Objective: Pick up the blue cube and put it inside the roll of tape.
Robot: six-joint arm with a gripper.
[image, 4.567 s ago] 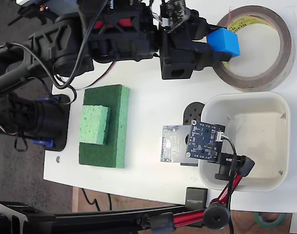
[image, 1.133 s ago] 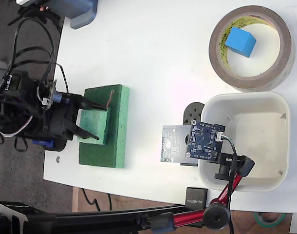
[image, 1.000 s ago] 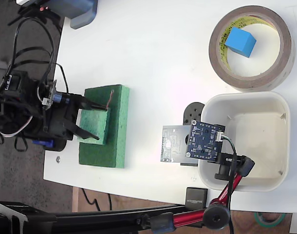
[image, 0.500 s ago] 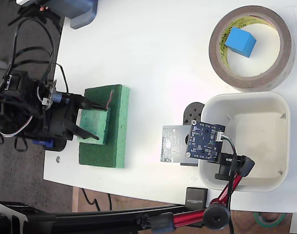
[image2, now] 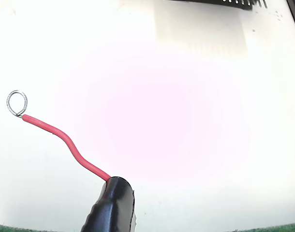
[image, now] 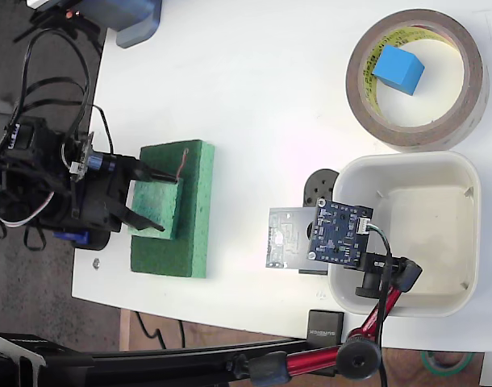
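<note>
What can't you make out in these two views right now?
- Gripper fingertip contact with the green foam: too small in the fixed view.
- Second finger: cut off in the wrist view; only one black finger shows.
- Blue cube and roll of tape: outside the wrist view.
- White tub: part of the left rim hidden by the circuit board.

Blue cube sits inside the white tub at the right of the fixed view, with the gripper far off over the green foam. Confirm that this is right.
Not quite. The blue cube lies inside the roll of tape, not in the white tub, which stands just below the roll. The fixed view shows this. The rest holds: the gripper is far off at the left, over the green foam.
</note>
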